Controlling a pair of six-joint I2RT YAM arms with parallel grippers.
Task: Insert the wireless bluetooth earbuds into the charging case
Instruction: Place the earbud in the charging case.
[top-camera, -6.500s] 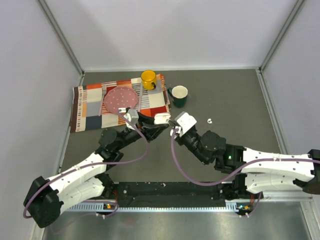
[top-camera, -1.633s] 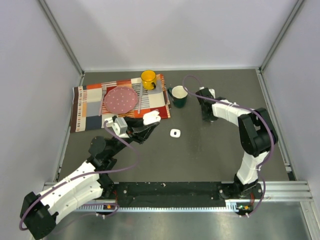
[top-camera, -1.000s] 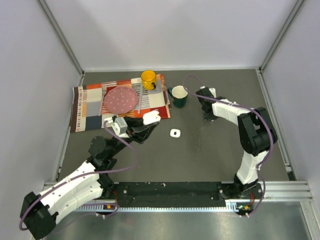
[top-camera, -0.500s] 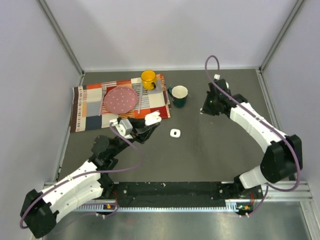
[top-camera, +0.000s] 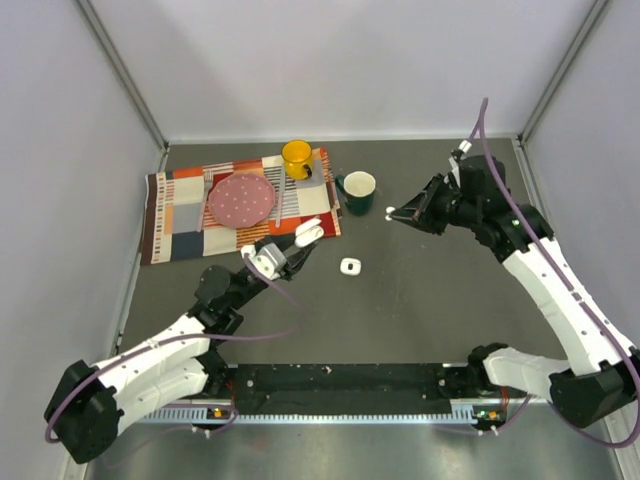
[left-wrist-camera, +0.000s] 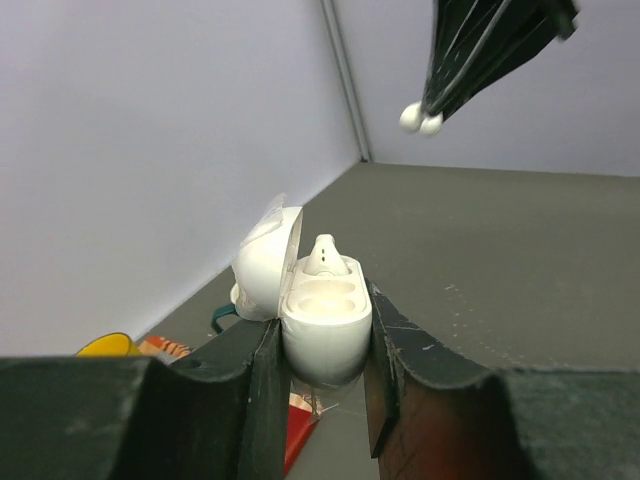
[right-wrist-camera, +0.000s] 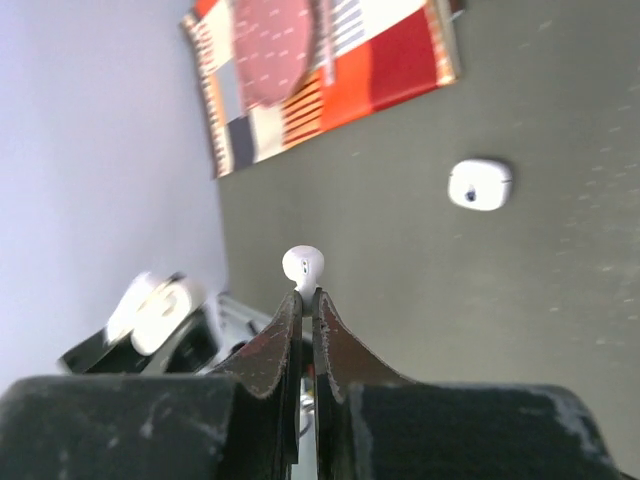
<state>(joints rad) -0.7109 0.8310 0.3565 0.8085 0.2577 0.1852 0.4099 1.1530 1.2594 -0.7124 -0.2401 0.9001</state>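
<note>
Top external view: finds the left hand (top-camera: 303, 238) at the near right corner of the patchwork cloth (top-camera: 180, 215), clamped on the charging case (left-wrist-camera: 322, 325).

In the left wrist view, notes the case gripped by its lower body between both fingers (left-wrist-camera: 262, 370), with the lid (left-wrist-camera: 265, 262) swung open to the left. Records one seated earbud (left-wrist-camera: 323, 254) standing up in the far socket and the near socket (left-wrist-camera: 325, 297) bare.

Locates the right hand (top-camera: 396, 213) well apart from the left, raised to the right of the green mug (top-camera: 358, 190) and pointing left. In the right wrist view, confirms the fingertips (right-wrist-camera: 288, 312) pinched together on the stem of the held earbud (right-wrist-camera: 302, 264), with the bulb clear above them.

Notes a small white rounded object (top-camera: 349, 266) with a dark spot lying on the grey surface (top-camera: 430, 300), between the two hands and nearer the left. Cannot tell what it is.

Also logs, on the cloth, a pink plate (top-camera: 241, 198) and a yellow mug (top-camera: 296, 158) at the far edge. Places the green mug just off the cloth's right edge, on the bare surface.
</note>
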